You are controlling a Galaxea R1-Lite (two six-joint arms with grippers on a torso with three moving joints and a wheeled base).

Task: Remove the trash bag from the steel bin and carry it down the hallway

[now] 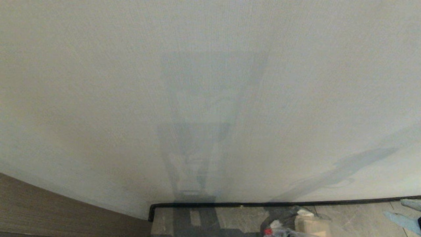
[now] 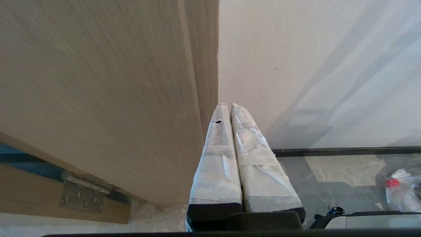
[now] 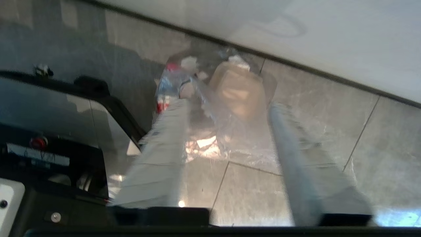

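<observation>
Trash bag (image 3: 230,108) lies on floor tiles (image 3: 378,148) between the spread, empty right gripper (image 3: 227,108) fingers; head view shows mostly wall (image 1: 210,82); left gripper (image 2: 227,107) is closed, empty.

No lettering, number or brand mark can be read anywhere. The pale strip on the robot's dark base (image 3: 36,158) is too blurred to read.

Pale wall (image 1: 210,82), black baseboard (image 1: 296,203), grey marbled tiles (image 3: 378,131).
</observation>
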